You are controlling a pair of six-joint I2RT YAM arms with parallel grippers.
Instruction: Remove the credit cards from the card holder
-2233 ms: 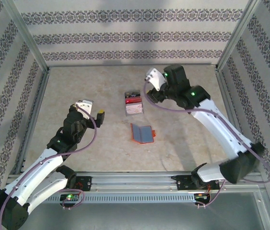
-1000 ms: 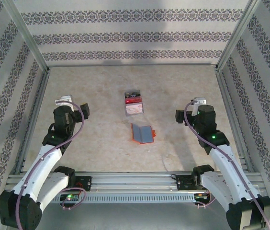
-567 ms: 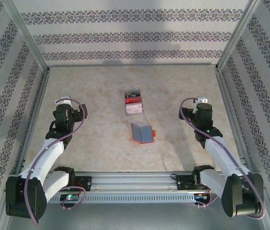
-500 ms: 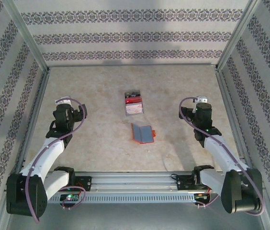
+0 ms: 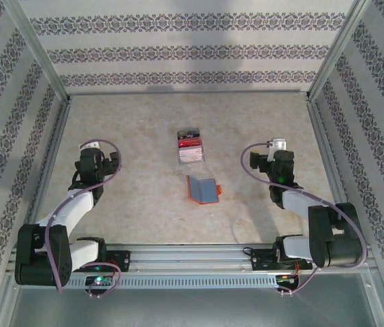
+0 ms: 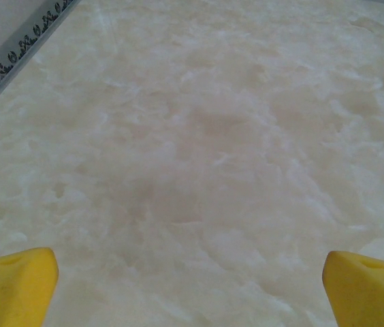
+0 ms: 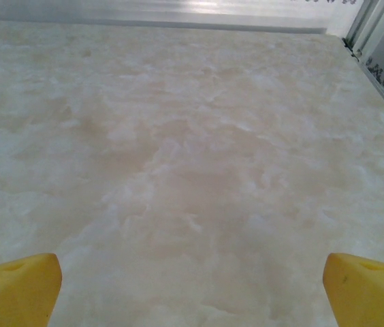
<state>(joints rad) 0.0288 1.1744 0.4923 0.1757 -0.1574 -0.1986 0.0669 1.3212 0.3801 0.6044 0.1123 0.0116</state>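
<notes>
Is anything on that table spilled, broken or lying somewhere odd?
Nothing stands out. The card holder lies open and flat on the table, turned slightly askew; the clear tray sits just beyond it, not touching. No spill or damage shows.

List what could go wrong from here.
1. The holder lies open and flat on the smooth table; a claw may push it along rather than grip it.
2. The tray stands close behind the holder, so a reach could knock it.
3. The left claw and right claw hang open far off to the sides, facing bare table, so aim may be poor.
</notes>
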